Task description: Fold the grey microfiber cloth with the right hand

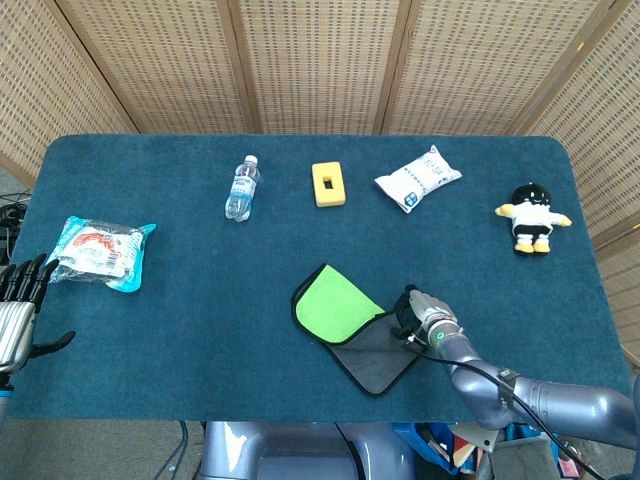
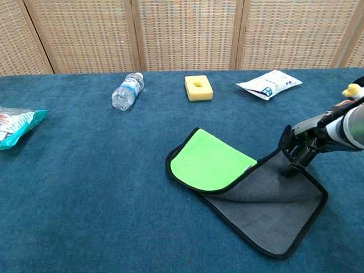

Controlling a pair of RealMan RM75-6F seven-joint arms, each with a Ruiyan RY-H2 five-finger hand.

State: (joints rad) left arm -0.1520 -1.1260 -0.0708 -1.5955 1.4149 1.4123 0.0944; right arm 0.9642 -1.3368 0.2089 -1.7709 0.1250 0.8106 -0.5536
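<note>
Grey microfiber cloth [image 2: 267, 213] at near centre-right of blue table [image 2: 85, 187], far-left half turned over, green face up. Right hand [image 2: 297, 151] pinches raised right corner of cloth. Step judged: fold in progress; next move calls for carrying corner leftward over green panel. Left hand [image 1: 18, 300] at near-left edge, empty, fingers apart. Far: water bottle [image 2: 127, 90], yellow block [image 2: 198, 87].

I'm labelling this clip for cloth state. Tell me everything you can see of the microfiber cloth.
The microfiber cloth is soft and two-sided, grey on one face and bright green on the other, with a black bound edge. It lies on the blue table near the front edge, partly folded: the green face shows at its left, grey at its right. The right hand grips the raised edge at its far right corner.
</note>
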